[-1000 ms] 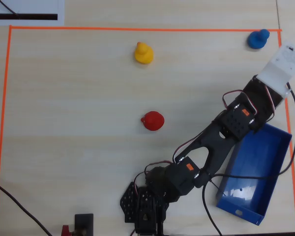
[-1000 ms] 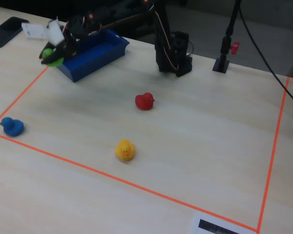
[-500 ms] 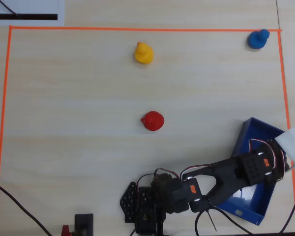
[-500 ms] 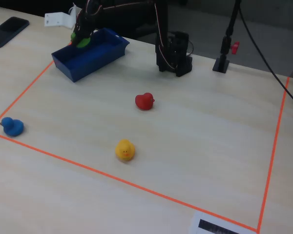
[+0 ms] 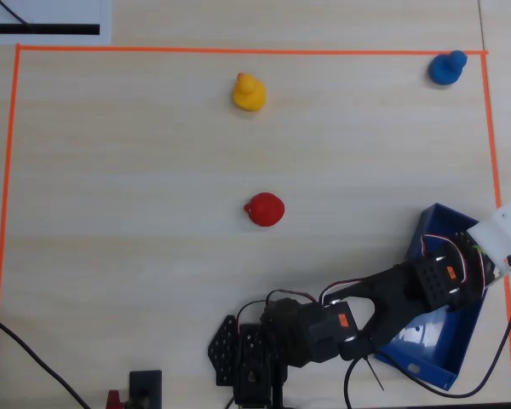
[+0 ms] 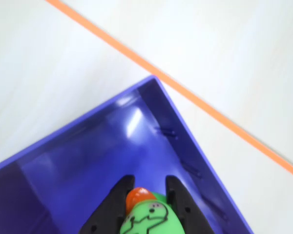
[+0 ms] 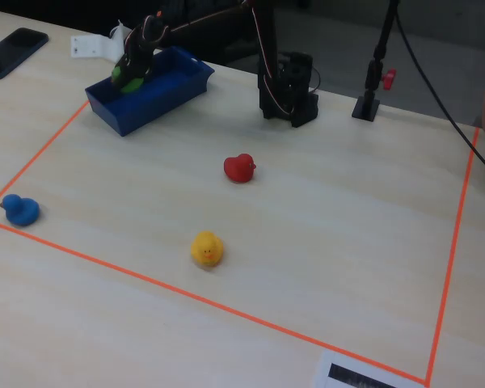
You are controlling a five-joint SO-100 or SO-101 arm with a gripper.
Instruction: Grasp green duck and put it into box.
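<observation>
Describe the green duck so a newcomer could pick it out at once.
Find the blue box at the far left corner of the orange-taped area in the fixed view. The green duck hangs over its inside, clamped in the gripper. The other ducks are red, yellow, blue, and loose on the table.

No legible text anywhere.

The green duck (image 6: pixel 149 219) is cut off at six o'clock in the wrist view, and hidden overhead by the arm (image 5: pixel 392 298).

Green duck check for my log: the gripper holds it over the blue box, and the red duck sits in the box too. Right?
Not quite. The red duck sits on the table mid-area, as the fixed view shows. The gripper does hold the green duck over the box.
</observation>
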